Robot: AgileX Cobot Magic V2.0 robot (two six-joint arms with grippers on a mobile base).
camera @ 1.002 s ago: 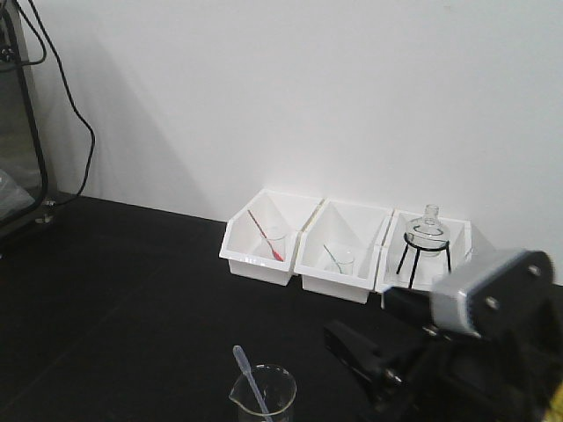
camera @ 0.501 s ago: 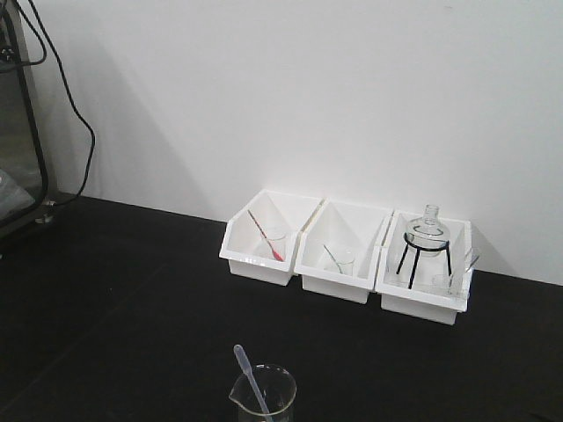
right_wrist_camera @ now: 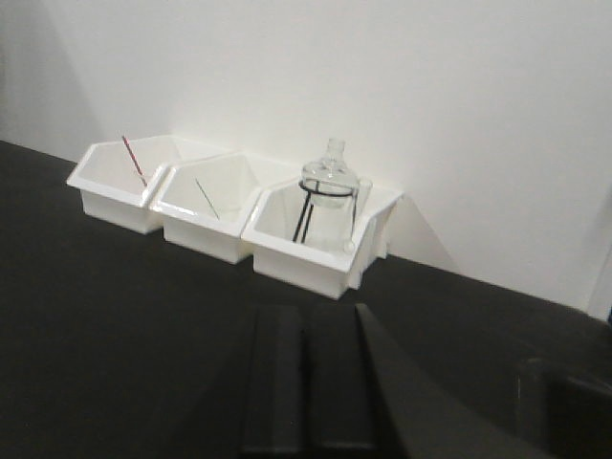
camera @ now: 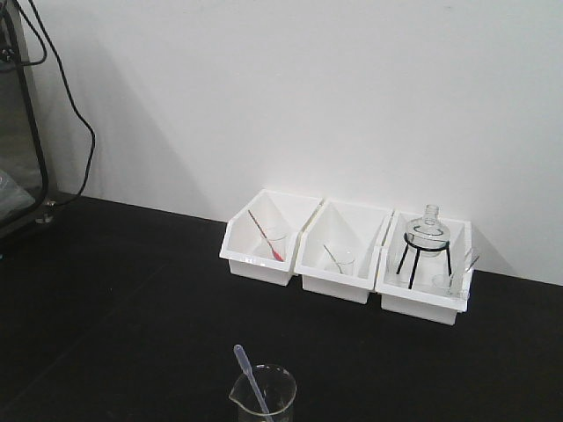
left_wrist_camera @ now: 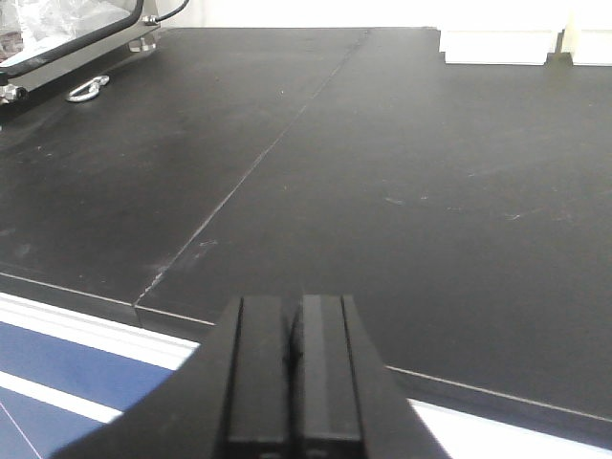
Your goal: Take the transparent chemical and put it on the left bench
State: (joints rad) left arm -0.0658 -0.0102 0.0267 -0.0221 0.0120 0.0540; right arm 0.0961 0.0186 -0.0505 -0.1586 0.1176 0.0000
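Front camera first: my clear pipette [camera: 250, 380] stands tilted in a glass beaker [camera: 264, 396] at six o'clock on the black bench [camera: 123, 299], bulb leaning toward eleven o'clock. Neither claw shows in this view. Toward one o'clock, against the white wall [camera: 334, 97], sits a row of three white bins [camera: 345, 255]. The left bin holds a red pipette [camera: 264, 234] in a small beaker, the middle bin a pale pipette [camera: 332, 258] in another, the right bin a round glass flask [camera: 427, 231] on a black wire stand.

Left wrist view: my left claw [left_wrist_camera: 292, 378] has its fingers pressed together over the near edge of the bench, nothing between them. I see no pipette from here.

Right wrist view: my right claw [right_wrist_camera: 306, 392] is likewise pressed together and empty, with the bins at twelve o'clock, well apart from it. The clear pipette is outside this view too, so I cannot tell how far it lies from either claw.
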